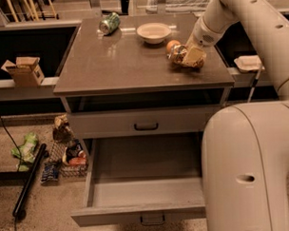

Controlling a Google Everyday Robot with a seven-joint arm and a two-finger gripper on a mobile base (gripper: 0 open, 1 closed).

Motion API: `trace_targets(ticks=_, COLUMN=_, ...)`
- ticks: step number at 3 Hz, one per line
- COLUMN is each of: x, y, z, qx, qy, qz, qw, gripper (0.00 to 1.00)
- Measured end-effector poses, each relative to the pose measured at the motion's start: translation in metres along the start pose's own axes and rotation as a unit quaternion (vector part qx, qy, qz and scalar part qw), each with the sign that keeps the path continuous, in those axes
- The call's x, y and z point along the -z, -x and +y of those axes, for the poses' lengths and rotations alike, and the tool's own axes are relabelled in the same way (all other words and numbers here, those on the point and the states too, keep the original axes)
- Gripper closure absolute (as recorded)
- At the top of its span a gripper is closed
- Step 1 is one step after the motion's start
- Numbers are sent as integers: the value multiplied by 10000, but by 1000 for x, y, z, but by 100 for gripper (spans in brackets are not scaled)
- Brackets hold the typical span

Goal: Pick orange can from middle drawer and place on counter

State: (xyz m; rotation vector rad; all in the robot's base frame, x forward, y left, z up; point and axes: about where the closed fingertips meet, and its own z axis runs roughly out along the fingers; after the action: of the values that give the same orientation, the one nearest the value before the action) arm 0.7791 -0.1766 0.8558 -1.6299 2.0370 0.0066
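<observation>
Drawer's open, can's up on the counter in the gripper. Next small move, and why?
Probably release. The gripper is over the counter, opening around the orange can, which looks to rest on the surface beside an orange fruit. The drawer holds nothing more.

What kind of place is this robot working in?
Probably a lab or office test area: a lone grey cabinet with its middle drawer pulled open, packaged snacks on the floor, a cardboard box on a shelf. The tool sits at the orange can on the counter.
</observation>
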Motion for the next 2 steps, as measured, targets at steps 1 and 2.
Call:
trace_targets(ticks=1, x=-2, y=-1, z=1, qx=23, qy=62, qz=-11, qw=10000, gripper=12)
trace_targets(ticks=2, x=1, y=-1, z=1, qx=49, qy=75, qz=-14, qw=10000, gripper=0)
